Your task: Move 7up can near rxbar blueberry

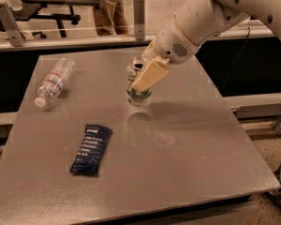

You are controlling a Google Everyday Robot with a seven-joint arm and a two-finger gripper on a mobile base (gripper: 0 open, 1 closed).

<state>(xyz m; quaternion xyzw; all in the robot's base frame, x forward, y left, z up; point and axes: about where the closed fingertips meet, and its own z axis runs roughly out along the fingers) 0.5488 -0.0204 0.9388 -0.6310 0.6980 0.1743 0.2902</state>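
The 7up can (140,96) is upright near the middle back of the grey table (201,172); its green-marked base shows below the gripper and its silver top peeks out behind. My gripper (139,86) comes in from the upper right and is shut on the can, with a cream finger (150,74) across its front. I cannot tell whether the can touches the table or hangs just above it. The rxbar blueberry (90,149), a dark navy wrapper with white text, lies flat at the front left, well apart from the can.
A clear plastic water bottle (55,81) lies on its side at the table's back left. A railing (84,36) and chairs stand behind the table. The table's right edge drops off to a lower shelf and the floor.
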